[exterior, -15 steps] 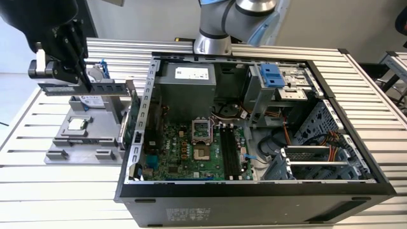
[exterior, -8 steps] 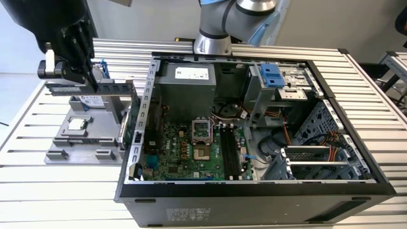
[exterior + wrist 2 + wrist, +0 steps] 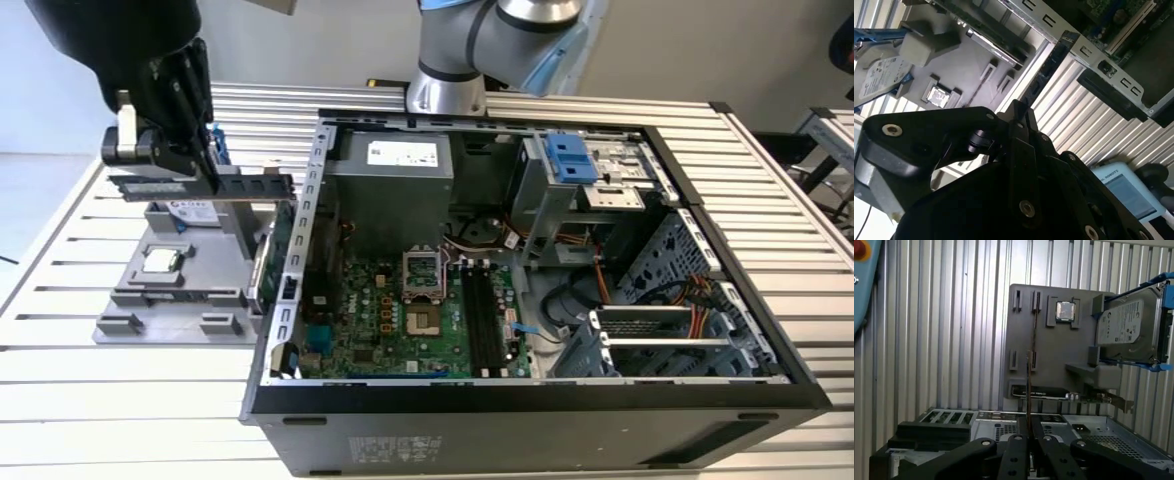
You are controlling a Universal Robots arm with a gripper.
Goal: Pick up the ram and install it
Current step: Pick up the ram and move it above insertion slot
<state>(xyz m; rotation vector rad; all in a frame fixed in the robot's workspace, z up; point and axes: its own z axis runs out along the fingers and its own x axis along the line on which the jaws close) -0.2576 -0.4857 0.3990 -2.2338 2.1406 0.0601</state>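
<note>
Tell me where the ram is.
The ram sits in the gripper above the grey tray, at the exterior view's left of the computer case.

Ends of ram visible outside gripper (image 3: 1030, 441)

Arm base joint (image 3: 451, 88) stands behind the far wall of the open computer case (image 3: 534, 425). The black wrist and gripper (image 3: 203, 168) hang just outside the case, past its side wall on the exterior view's left. Fingers point down and are clamped flat on the ram (image 3: 254, 186) near mid-length, holding the stick level with one long edge up. In the first wrist view the ram (image 3: 1029, 380) runs edge-on straight out from between the closed fingertips.
</note>
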